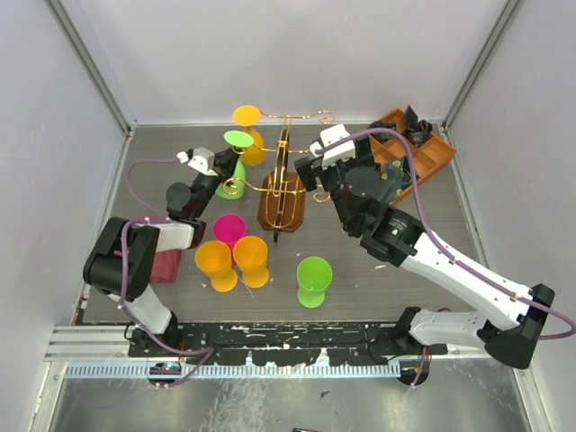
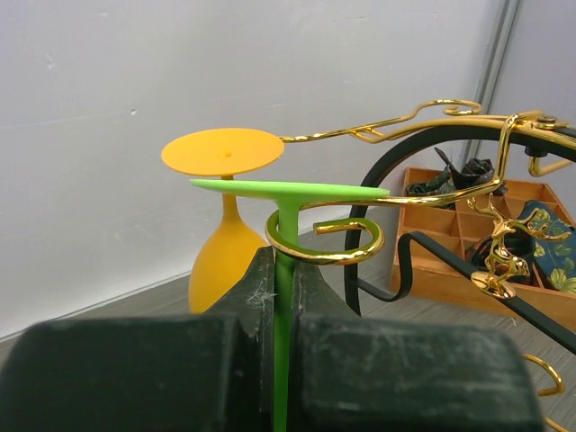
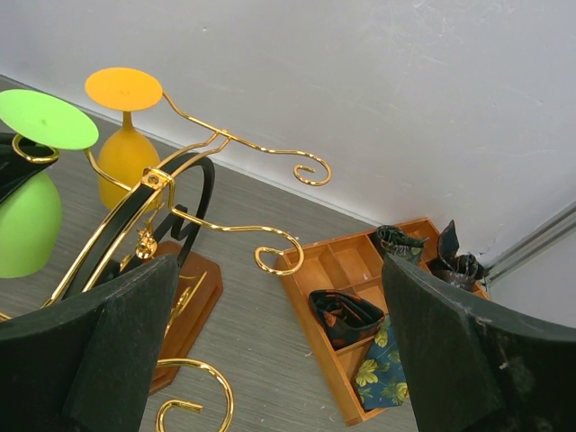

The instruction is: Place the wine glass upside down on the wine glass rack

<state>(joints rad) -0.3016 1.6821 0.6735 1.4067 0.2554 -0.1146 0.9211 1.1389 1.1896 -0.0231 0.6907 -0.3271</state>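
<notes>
A green wine glass (image 2: pixel 288 190) hangs upside down, its foot on top and its stem inside a curled gold scroll (image 2: pixel 326 245) of the wine glass rack (image 1: pixel 281 205). My left gripper (image 2: pixel 286 279) is shut on the green stem just below the scroll. From above, the green glass (image 1: pixel 237 139) sits left of the rack's brown base. An orange glass (image 2: pixel 225 256) hangs upside down on the far arm. My right gripper (image 3: pixel 279 346) stands wide open with nothing between its fingers, on the right side of the rack (image 3: pixel 184 301). The right wrist view shows the green glass (image 3: pixel 25 220) at far left.
Near the front stand a pink glass (image 1: pixel 229 228), two orange glasses (image 1: pixel 216 263) and another green one (image 1: pixel 314 279). An orange compartment tray (image 1: pixel 430 160) with folded cloths sits at the back right. A dark red object (image 1: pixel 166 266) lies by the left arm.
</notes>
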